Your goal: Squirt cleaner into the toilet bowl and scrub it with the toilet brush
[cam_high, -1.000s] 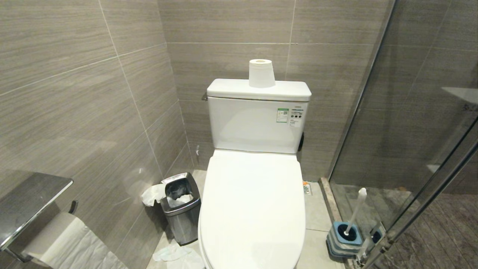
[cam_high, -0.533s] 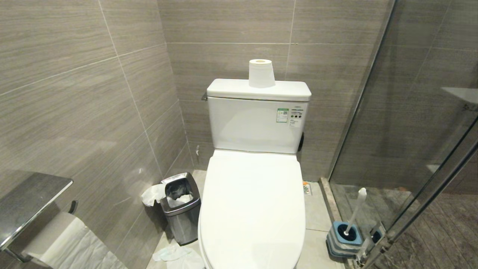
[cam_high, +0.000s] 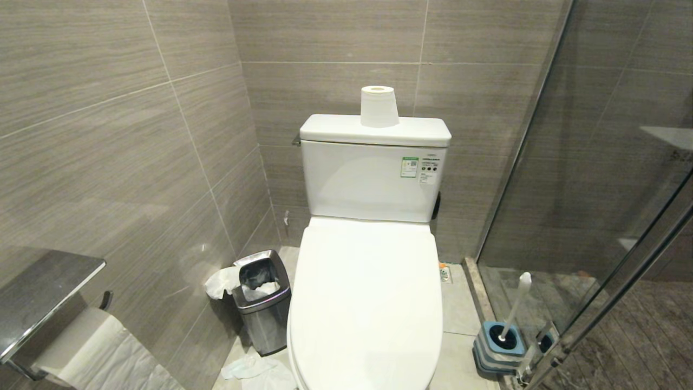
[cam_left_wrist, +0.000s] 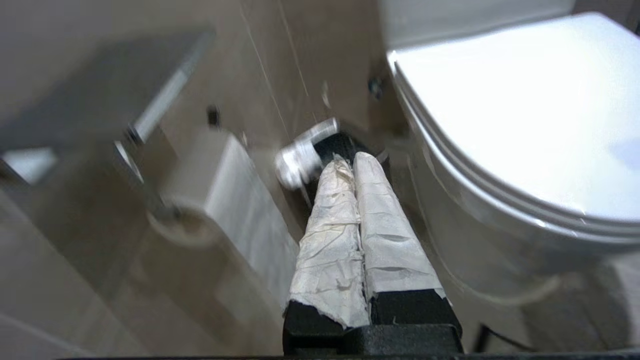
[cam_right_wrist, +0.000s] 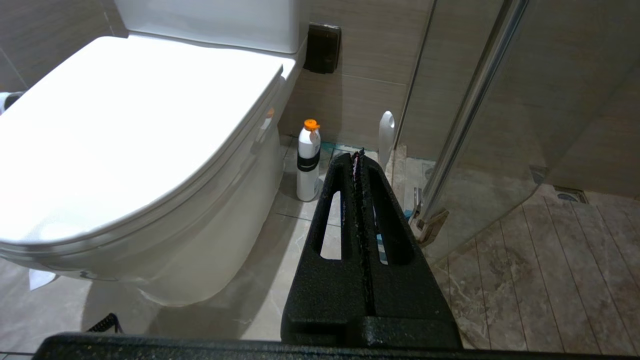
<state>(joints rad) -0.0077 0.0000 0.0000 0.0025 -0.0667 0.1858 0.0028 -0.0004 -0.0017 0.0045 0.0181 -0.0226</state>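
The toilet bowl [cam_high: 365, 303] stands at the centre of the scene against the far wall, its white lid fully down and covering the bowl; the inside is hidden. Its tank [cam_high: 373, 179] carries a green-and-white sticker [cam_high: 410, 167], and a paper roll [cam_high: 379, 106] stands upright on the tank cover.

Left side: a small steel waste bin [cam_high: 262, 303] stands just beside the bowl's left edge, between the bowl and the tiled left wall. Crumpled tissue [cam_high: 254, 371] lies on the floor near the bin's base. A metal shelf [cam_high: 43, 295] with a hanging paper roll [cam_high: 95, 352] projects from the left wall at the near edge. The floor strip on this side is narrow.

Right side: a glass shower partition [cam_high: 568, 189] with a metal rail bounds the space. The toilet brush [cam_high: 514, 306] stands tilted in its blue-topped holder [cam_high: 501, 344] on the floor, near the foot of the glass and apart from the bowl. A white bottle with an orange cap [cam_right_wrist: 308, 160] stands upright on the floor just beside the bowl's right flank, toward the far wall.

The left gripper [cam_left_wrist: 350, 160] hangs low at the bowl's left side, its tape-wrapped fingers pressed together and holding nothing. The right gripper [cam_right_wrist: 356, 155] hangs low at the bowl's right side, its black fingers together and empty, pointing toward the bottle and the glass edge.
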